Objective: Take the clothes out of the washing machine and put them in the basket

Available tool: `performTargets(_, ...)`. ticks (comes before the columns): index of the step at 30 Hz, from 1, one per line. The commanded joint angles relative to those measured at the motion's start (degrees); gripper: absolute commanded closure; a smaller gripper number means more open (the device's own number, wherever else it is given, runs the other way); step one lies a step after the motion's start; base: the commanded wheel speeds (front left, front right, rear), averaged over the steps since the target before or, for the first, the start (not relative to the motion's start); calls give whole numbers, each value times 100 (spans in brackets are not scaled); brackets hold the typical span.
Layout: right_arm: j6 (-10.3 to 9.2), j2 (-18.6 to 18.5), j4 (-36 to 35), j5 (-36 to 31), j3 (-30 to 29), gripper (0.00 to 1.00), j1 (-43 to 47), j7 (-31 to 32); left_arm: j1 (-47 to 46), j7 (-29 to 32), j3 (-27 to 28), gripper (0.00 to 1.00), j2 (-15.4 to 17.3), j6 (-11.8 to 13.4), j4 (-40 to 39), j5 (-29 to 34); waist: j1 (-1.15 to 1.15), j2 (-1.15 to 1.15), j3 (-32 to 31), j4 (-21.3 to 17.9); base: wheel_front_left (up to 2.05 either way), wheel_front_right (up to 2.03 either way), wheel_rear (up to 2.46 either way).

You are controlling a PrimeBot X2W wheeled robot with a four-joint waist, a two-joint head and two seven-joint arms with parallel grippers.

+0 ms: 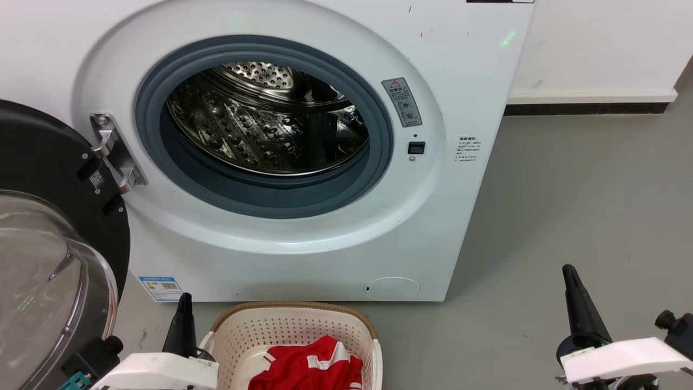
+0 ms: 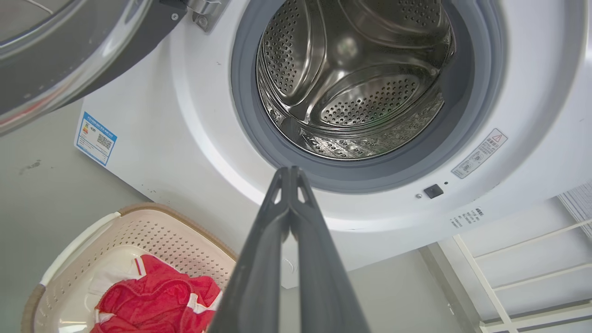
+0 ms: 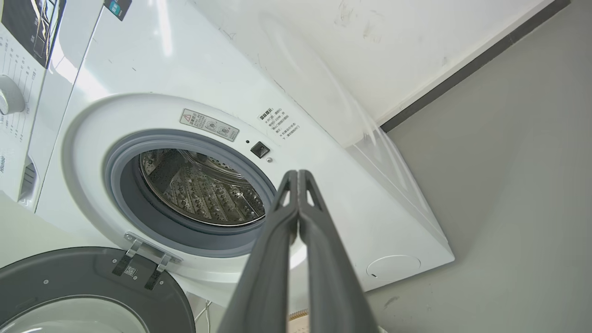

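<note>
As left gripper (image 2: 290, 172) and right gripper (image 3: 298, 173) sit closed, empty, I judge clothes (image 1: 314, 371), bottom centre in basket (image 1: 292, 306), soft, limp, light; pinch raised fold.

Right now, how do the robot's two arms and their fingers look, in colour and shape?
Each arm ends in a white, blocky wrist housing. The left gripper and right gripper carry long dark grey fingers tapering to narrow tips, with a triangular cut-out near each tip. A black round knob sits beside the right housing.
</note>
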Motion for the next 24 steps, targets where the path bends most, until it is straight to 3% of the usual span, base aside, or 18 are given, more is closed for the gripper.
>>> performTargets(1, -1, -47, -12, 254, -23, 100, -178, 53, -151, 50, 33, 100, 41, -54, -23, -245, 0, 0, 0, 2, 0, 0, 0)
performTargets(24, -1, -59, 269, 1809, -161, 100, -422, 416, -414, 414, 137, 100, 44, -253, 183, -1778, 0, 0, 2, 23, 0, 0, 0)
